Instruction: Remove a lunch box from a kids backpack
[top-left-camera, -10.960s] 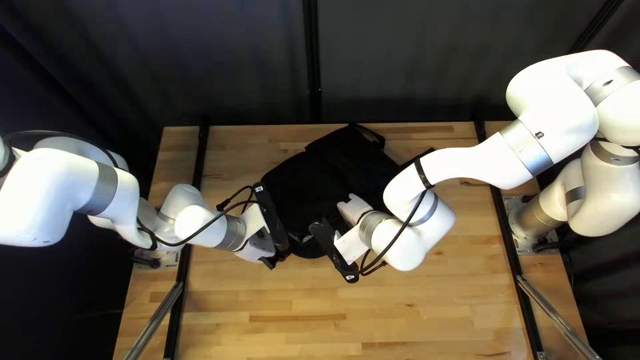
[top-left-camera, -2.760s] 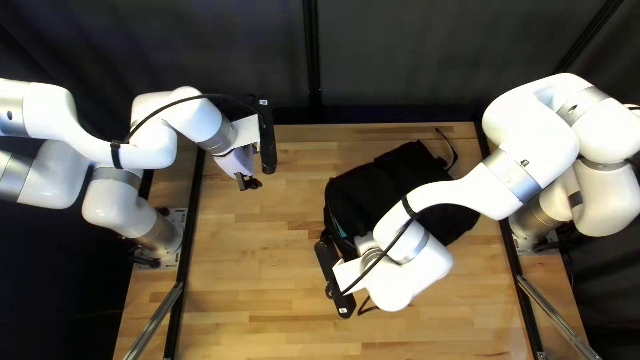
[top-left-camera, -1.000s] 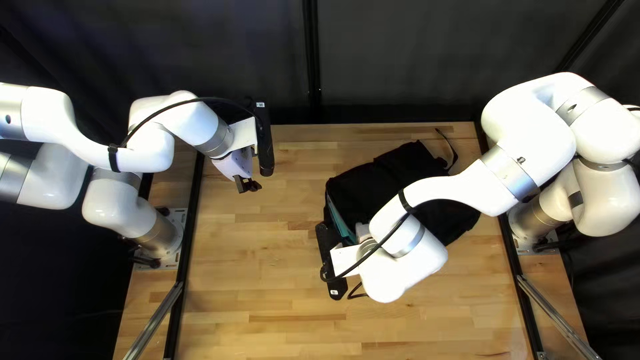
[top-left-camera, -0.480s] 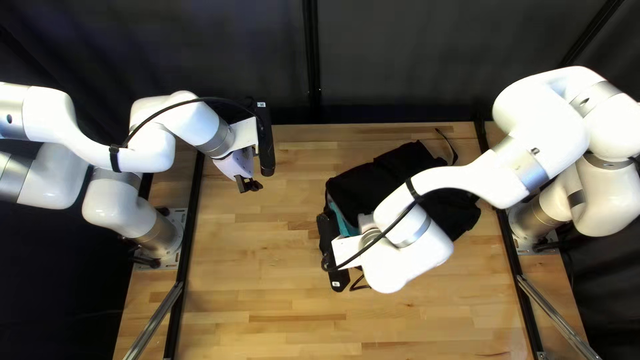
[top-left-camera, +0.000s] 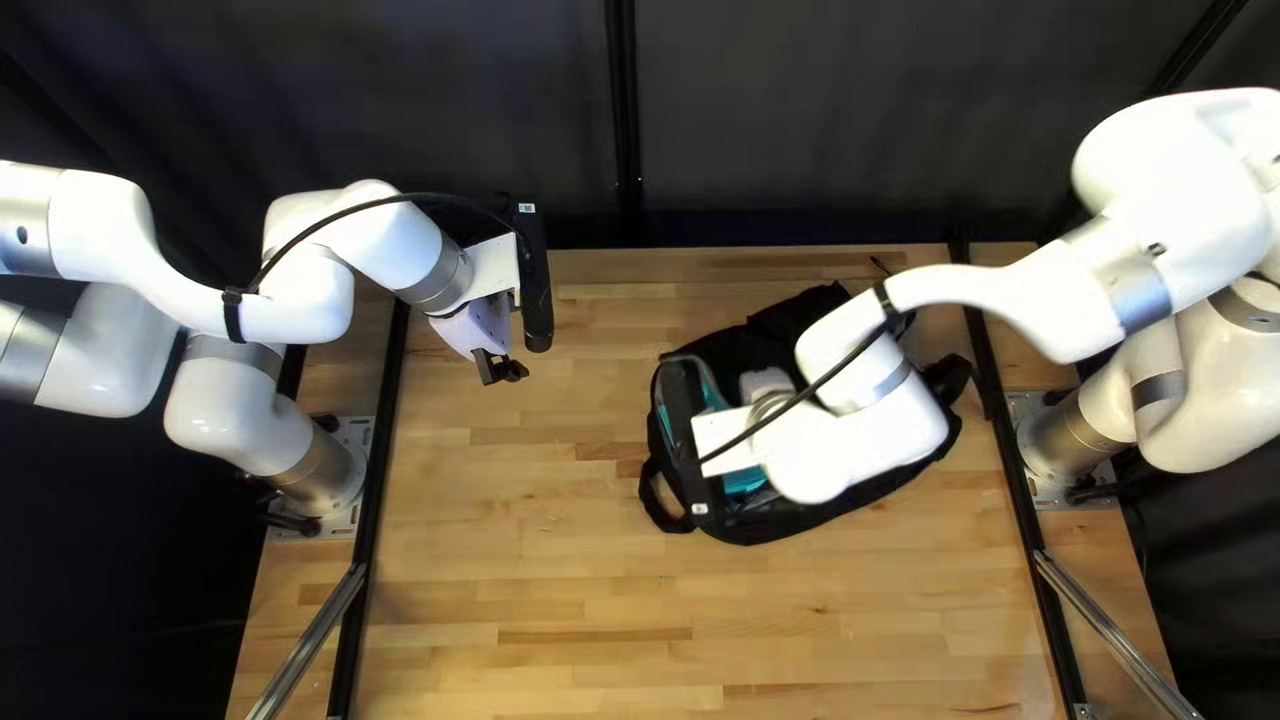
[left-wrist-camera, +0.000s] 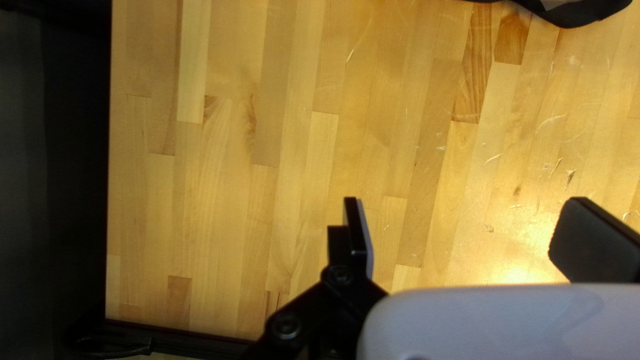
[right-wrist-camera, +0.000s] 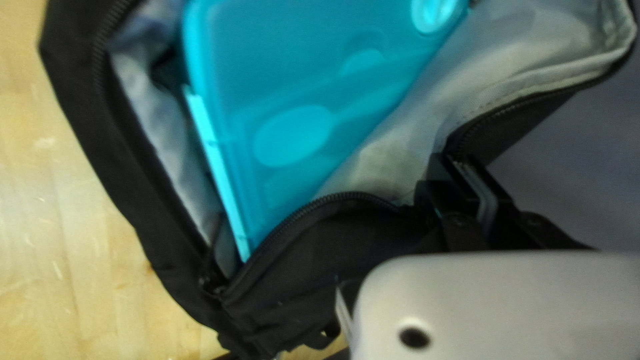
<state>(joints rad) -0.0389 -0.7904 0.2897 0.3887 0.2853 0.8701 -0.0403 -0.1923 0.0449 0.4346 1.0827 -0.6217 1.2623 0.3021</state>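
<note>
Pinching edge of flap (right-wrist-camera: 533, 47) in right claw (right-wrist-camera: 459, 170), cloth caught from both sides, at mouth of backpack (top-left-camera: 800, 314). Apparently holding it raised to spread the mouth and bare the contents. Zipper (right-wrist-camera: 317, 203) undone around the mouth.

Box (right-wrist-camera: 293, 133): inside backpack, aslant, broad teal face toward the opening, grey lining (right-wrist-camera: 177, 143) alongside. Not yet lifted out.

Holding left claw (left-wrist-camera: 467, 220) spread, nothing between its fingers, above surface (top-left-camera: 534, 574), well apart from backpack. Probably keeping it clear of the flap and free for the grab.

Step in hand, as judged: opening up, ahead of extraction. Next, likely to need left claw brought over backpack's mouth, closed on a narrow side of box, then drawn out along its length, flap kept back.

To watch: if released early, likely to lose the opening; if pulled hard, may drag backpack along or snag lining. Expect box stiff and slick, cloth yielding.
</note>
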